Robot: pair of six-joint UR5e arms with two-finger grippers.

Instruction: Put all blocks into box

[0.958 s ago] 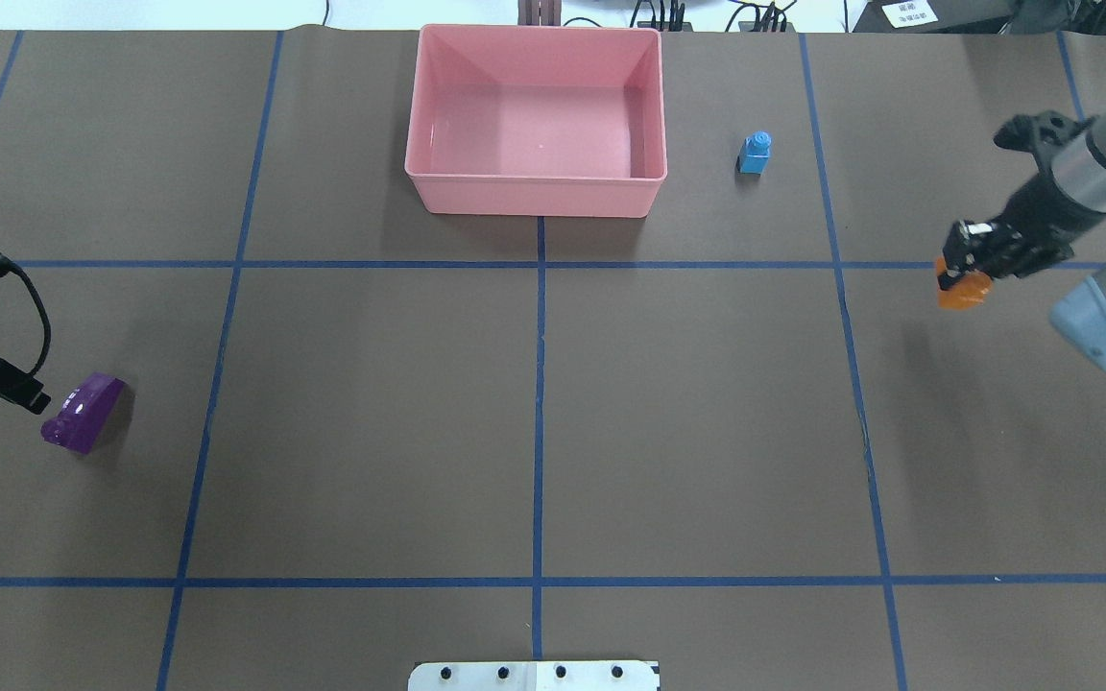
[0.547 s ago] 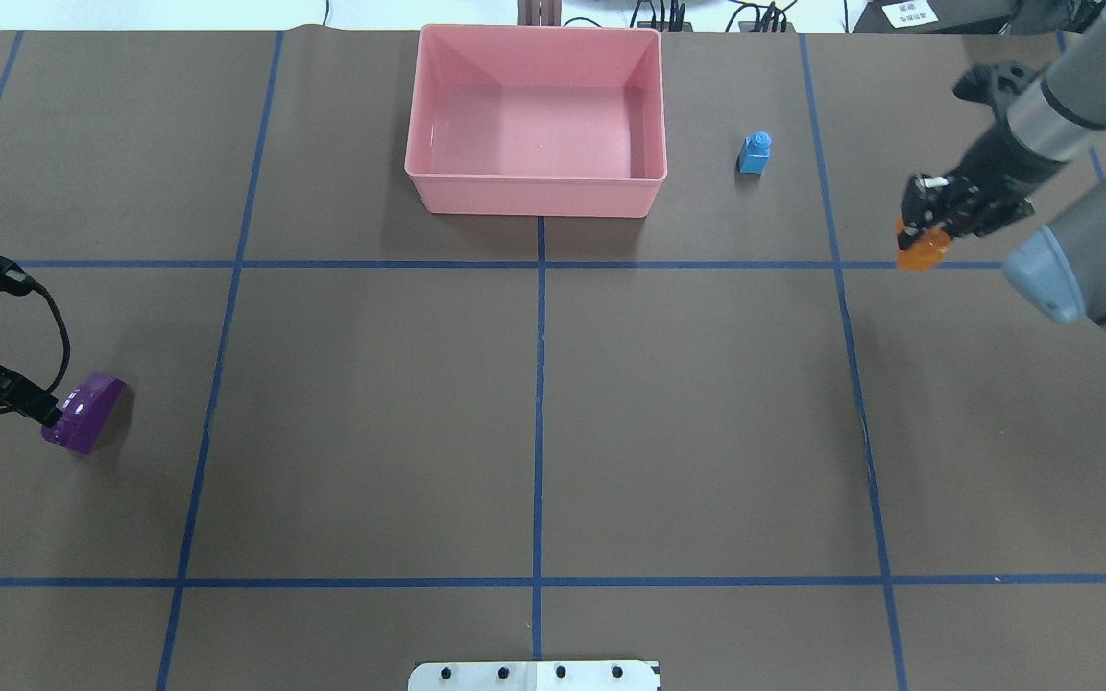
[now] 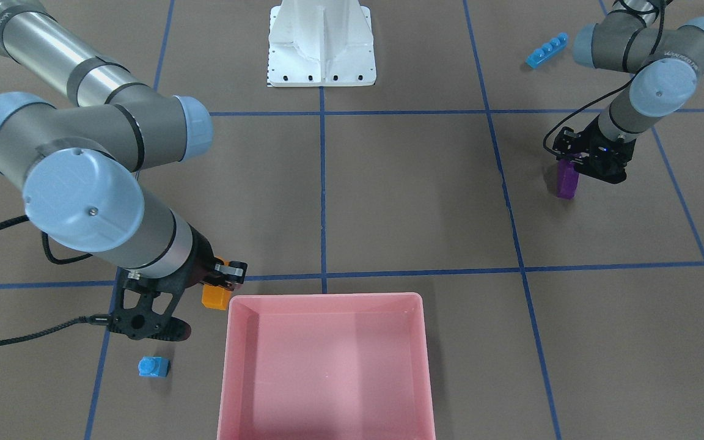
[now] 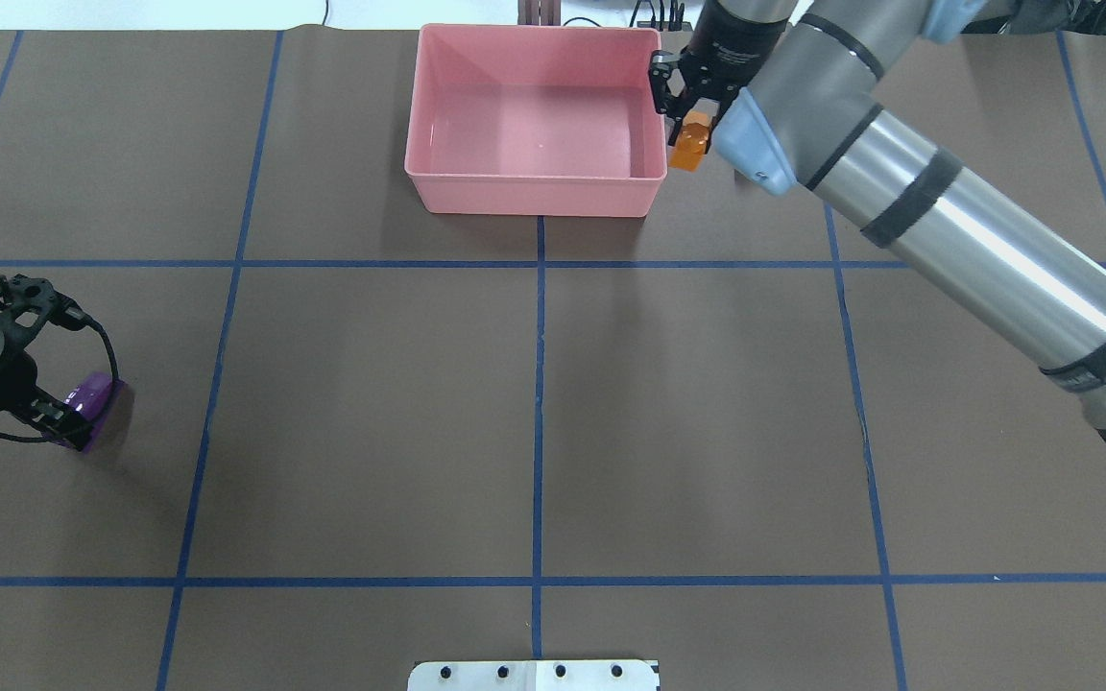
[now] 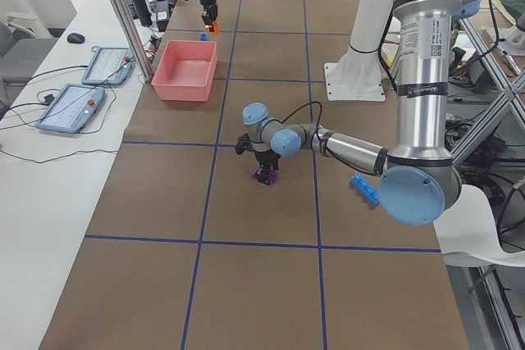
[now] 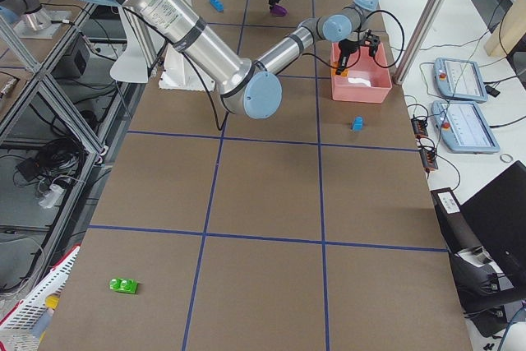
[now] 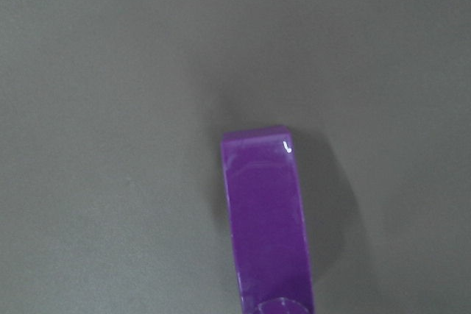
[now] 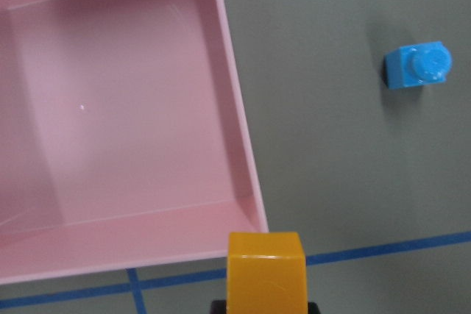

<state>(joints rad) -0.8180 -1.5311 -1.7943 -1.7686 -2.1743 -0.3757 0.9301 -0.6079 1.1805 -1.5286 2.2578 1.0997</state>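
Note:
The pink box [image 4: 534,197] stands at the table's far middle, with nothing in it. My right gripper [image 4: 689,130] is shut on the orange brick [image 4: 690,154], held just outside the box's right wall, near its corner [image 8: 250,218]. The small light-blue brick [image 3: 153,366] stands right of the box; in the overhead view my right arm hides it. My left gripper [image 4: 68,422] is low over one end of the purple brick [image 4: 94,393], which lies on the table; no finger touches it in the left wrist view [image 7: 265,218]. The long blue brick [image 3: 546,50] and the green brick [image 6: 123,285] lie far off.
The white robot base [image 3: 321,43] sits at the table's near-robot edge. Blue tape lines mark the brown table in a grid. My right arm [image 4: 947,211] stretches diagonally across the right half toward the box.
My right arm has swung left and away with the orange brick, from the right side to the box's right wall. My left gripper has come over the purple brick's end.

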